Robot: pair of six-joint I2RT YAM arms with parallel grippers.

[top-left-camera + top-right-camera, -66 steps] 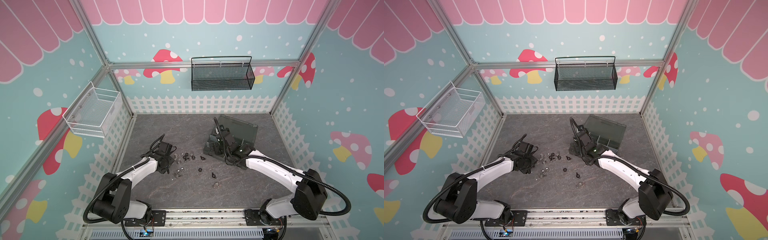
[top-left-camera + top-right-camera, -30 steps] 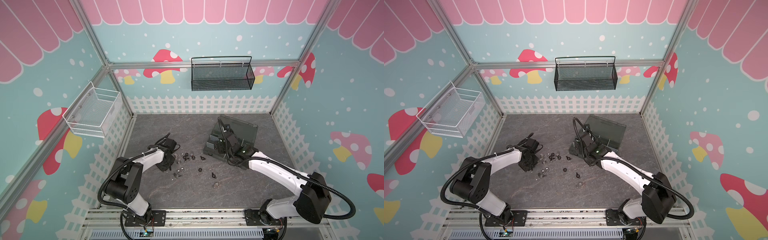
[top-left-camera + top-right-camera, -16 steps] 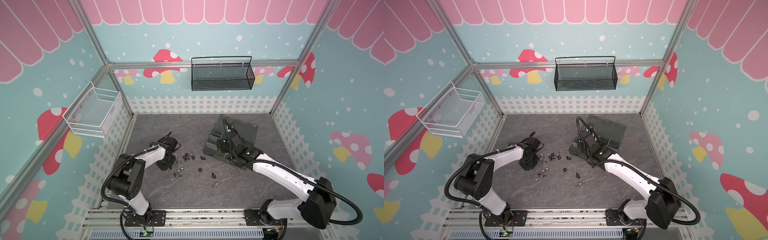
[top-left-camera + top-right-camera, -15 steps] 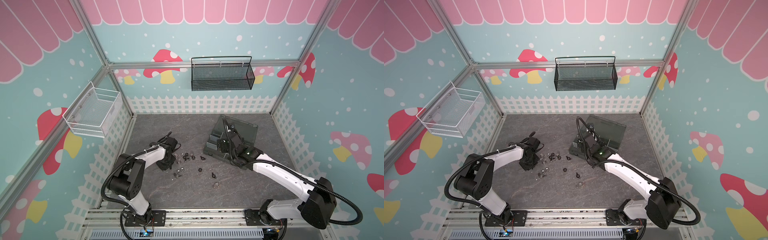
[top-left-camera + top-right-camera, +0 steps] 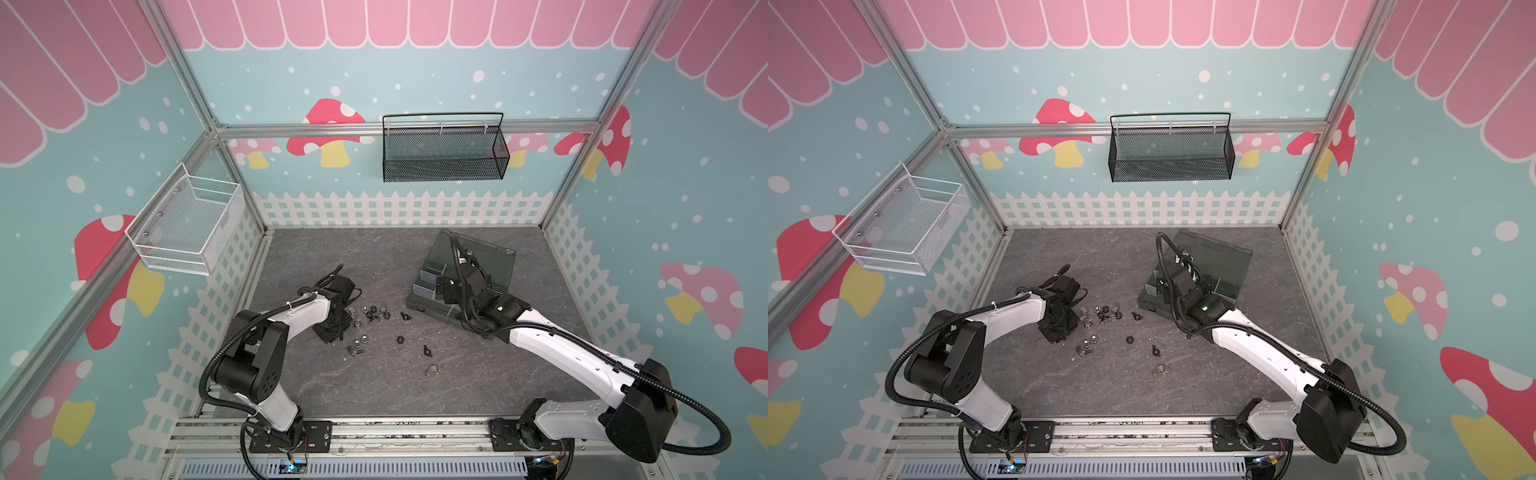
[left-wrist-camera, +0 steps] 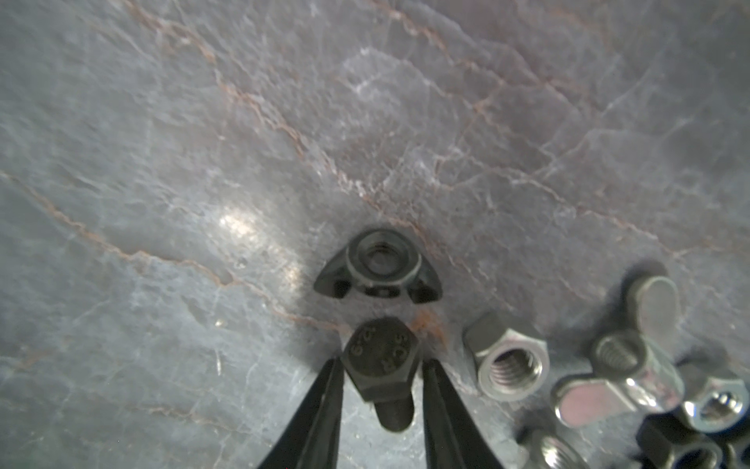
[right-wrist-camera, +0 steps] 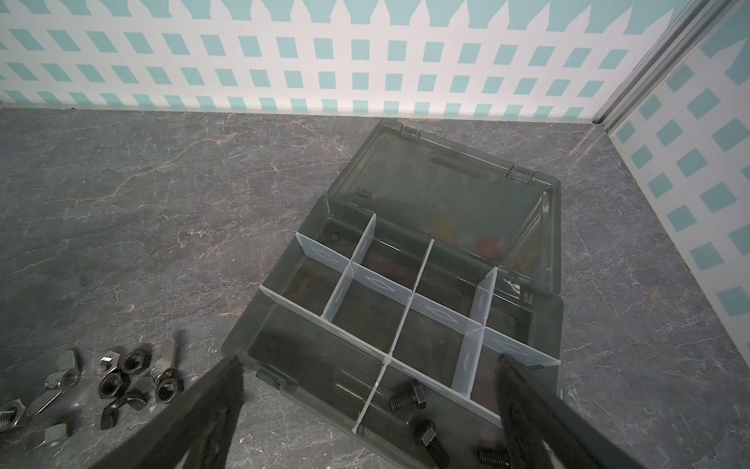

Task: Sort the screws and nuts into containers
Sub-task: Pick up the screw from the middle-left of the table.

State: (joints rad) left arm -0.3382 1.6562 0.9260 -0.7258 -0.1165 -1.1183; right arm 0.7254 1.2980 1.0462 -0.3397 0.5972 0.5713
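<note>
Left wrist view: left gripper (image 6: 381, 362) down at the table (image 6: 162, 162), jaws narrow, one finger either side of the hex head of a black screw (image 6: 383, 381). Touching or a hair off, cannot tell, so a firm hold is unconfirmed. Shank runs back between the fingers toward the wrist. Just past the tips sits a black wing nut (image 6: 377, 268), apart from the screw. Off to one side of the jaws lie a silver hex nut (image 6: 509, 365) and a silver wing nut (image 6: 625, 373), close enough to get nudged. Judgement: the screw is solid steel, stiff, light for the gripper, with a slick dark finish. The threaded shank would likely roll or pivot, so two opposite flats of the head look like the best purchase, fingers square to them. Right wrist view: right gripper (image 7: 369, 359) spread wide and empty, hovering over the near wall of the organizer box (image 7: 259, 320), lid laid back — sorted screws (image 7: 408, 396) lie in the cells closest under the fingers.
</note>
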